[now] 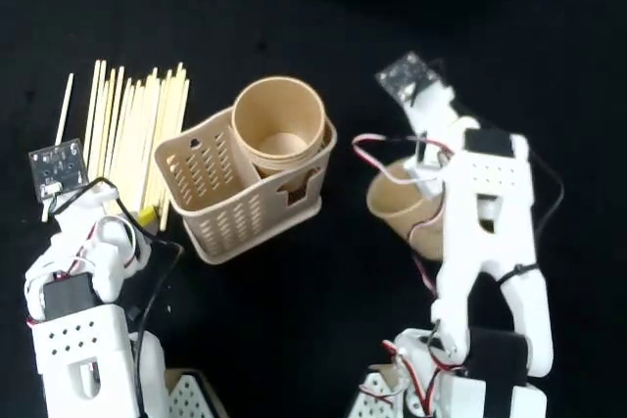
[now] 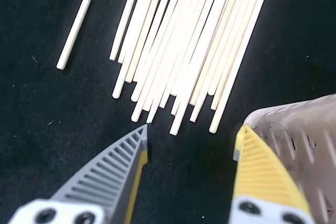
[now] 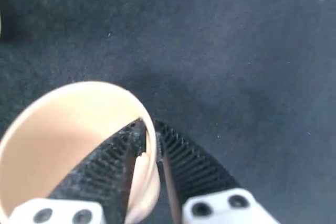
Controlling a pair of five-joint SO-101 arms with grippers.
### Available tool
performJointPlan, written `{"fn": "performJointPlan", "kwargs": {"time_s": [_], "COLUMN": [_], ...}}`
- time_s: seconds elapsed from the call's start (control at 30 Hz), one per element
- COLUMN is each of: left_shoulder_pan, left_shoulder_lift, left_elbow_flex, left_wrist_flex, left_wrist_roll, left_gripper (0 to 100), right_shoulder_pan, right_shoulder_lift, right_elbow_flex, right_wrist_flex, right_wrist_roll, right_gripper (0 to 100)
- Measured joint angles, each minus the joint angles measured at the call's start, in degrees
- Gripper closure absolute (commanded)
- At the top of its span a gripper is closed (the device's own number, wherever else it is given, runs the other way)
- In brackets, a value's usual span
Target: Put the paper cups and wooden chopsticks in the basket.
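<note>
Paper cup (image 3: pixel 68 140) is pinched at its rim by your right gripper (image 3: pixel 148 127), 1 finger inside for a firm hold, near the basket (image 1: pixel 230 210). Your left gripper (image 2: pixel 194 128) gapes wide over the near ends of the chopsticks (image 2: pixel 184 40), likely to straddle several.

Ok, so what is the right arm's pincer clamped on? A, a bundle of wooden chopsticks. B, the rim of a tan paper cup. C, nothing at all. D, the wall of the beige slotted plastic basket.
B: the right pincer is shut on the rim of the tan paper cup, its jaws closed on either side of the cup's wall.
</note>
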Motion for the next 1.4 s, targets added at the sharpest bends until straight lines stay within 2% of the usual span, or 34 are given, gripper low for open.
{"fn": "performJointPlan", "kwargs": {"time_s": [0.23,0.57,0.67,0.8,0.93,1.1,1.4], "left_shoulder_pan": [0.0,0.0,0.0,0.0,0.0,0.0,0.0], "left_shoulder_lift": [0.0,0.0,0.0,0.0,0.0,0.0,0.0], "left_elbow_flex": [0.0,0.0,0.0,0.0,0.0,0.0,0.0], "left_wrist_flex": [0.0,0.0,0.0,0.0,0.0,0.0,0.0], "left_wrist_roll": [0.0,0.0,0.0,0.0,0.0,0.0,0.0], "left_gripper": [74,74,74,74,74,74,74], "right_shoulder_pan": [0.0,-0.7,-4.6,-13.3,-22.6,-31.6,-33.2], "right_shoulder_lift": [0.0,0.0,0.0,0.0,-0.1,-0.4,-0.4], "right_elbow_flex": [-15.8,-40.5,-49.6,-62.3,-73.0,-75.7,-69.9], "right_wrist_flex": [10.9,25.4,29.9,36.1,37.1,35.9,33.4], "right_wrist_roll": [-9.8,-18.0,-19.2,-22.3,-26.6,-29.0,-30.9], "right_gripper": [98.8,98.8,98.8,98.8,98.8,98.8,98.8]}}
